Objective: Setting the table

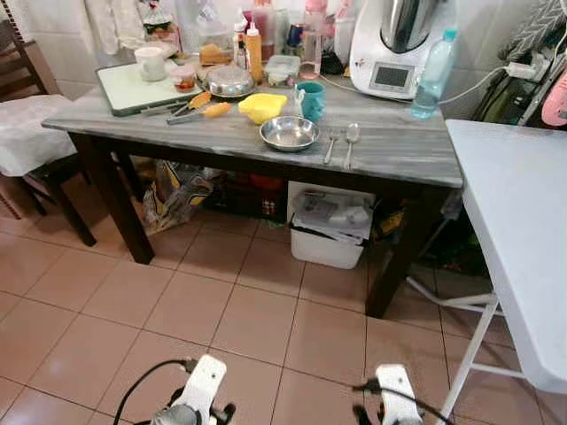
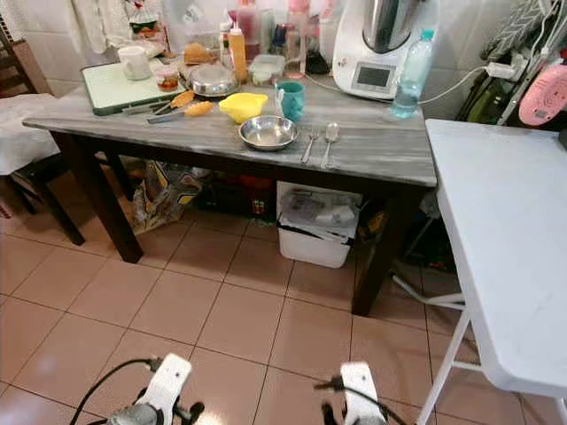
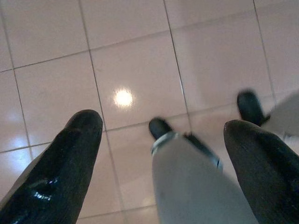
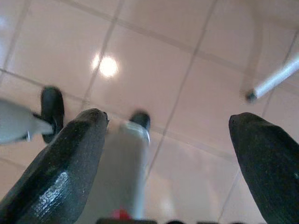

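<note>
A grey wooden table (image 1: 399, 155) stands ahead with a steel bowl (image 1: 289, 133) near its front edge. A fork (image 1: 330, 146) and a spoon (image 1: 351, 137) lie just right of the bowl. Behind them are a yellow bowl (image 1: 262, 107) and a teal mug (image 1: 311, 100). A white mug (image 1: 151, 64) rests on a pale green cutting board (image 1: 124, 91) at the far left. Both arms hang low over the tiled floor. My left gripper (image 3: 161, 123) is open and holds nothing. My right gripper (image 4: 169, 119) is open and holds nothing too.
A white folding table (image 1: 518, 221) stands close on the right. A white bin (image 1: 330, 226) and bags sit under the grey table. A chair (image 1: 35, 142) is at the left. Bottles, a steel lid (image 1: 229, 81), orange-handled knives (image 1: 199, 111) and a kitchen machine (image 1: 399, 44) crowd the table's back.
</note>
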### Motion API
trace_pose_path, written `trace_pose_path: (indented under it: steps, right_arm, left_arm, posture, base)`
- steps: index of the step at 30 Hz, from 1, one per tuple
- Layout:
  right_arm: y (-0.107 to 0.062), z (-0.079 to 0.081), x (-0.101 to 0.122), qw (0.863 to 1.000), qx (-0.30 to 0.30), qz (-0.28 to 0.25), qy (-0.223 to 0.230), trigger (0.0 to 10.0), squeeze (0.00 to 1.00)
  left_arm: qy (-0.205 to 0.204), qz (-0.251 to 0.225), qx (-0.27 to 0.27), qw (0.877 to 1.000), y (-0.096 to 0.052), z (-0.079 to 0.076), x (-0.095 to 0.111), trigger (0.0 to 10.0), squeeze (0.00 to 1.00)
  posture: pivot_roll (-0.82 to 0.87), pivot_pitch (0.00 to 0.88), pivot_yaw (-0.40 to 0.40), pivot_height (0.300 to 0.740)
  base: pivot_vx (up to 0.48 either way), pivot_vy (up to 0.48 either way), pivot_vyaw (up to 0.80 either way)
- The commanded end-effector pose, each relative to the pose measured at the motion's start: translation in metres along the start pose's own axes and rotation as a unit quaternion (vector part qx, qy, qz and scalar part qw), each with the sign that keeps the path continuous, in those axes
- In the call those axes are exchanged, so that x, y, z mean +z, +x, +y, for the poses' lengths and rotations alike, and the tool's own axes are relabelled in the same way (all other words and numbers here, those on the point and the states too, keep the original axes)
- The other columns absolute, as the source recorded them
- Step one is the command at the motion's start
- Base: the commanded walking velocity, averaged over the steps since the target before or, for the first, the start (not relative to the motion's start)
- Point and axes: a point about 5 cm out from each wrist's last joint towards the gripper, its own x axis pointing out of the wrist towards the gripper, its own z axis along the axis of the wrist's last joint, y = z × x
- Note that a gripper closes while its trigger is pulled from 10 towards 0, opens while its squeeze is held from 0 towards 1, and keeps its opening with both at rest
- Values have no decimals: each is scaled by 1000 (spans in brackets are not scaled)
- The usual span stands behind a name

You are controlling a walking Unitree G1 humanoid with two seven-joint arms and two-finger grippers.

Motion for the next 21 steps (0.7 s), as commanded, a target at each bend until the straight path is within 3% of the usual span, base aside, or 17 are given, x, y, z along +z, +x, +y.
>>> trace_pose_path:
  steps: [1,5,9,12,15,21]
  right_arm:
    - [0,-3,6,1000,-3,-14,12,10000,0]
    - [0,-6,8,1000,-9,-19,21,10000,0]
    - [0,-9,8,999,-19,-20,29,10000,0]
    - [0,-8,8,999,-19,-23,43,10000,0]
    - [0,-6,8,999,-8,-22,26,10000,0]
    - [0,-8,7,1000,-9,-16,21,10000,0]
  left_arm:
    - [4,-9,-2,1000,0,3,6,10000,0]
    - [-4,-7,-5,1000,0,3,4,10000,0]
    - [14,4,-7,1000,0,4,2,10000,0]
    - [12,4,-12,1000,0,3,1,10000,0]
    - [23,14,-19,999,0,2,-1,10000,0]
    - [-6,0,-12,1000,0,4,5,10000,0]
  posture:
    - [-40,0,-15,740]
    - [-47,0,-1,740]
    - [-46,0,10,740]
    - [-49,0,10,740]
    - [-40,0,9,740]
    - [-31,0,1,740]
  base:
    - [0,0,-719]
    - [0,0,-730]
    - [0,0,-589]
    - [0,0,0]
    - [0,0,0]
    - [0,0,0]
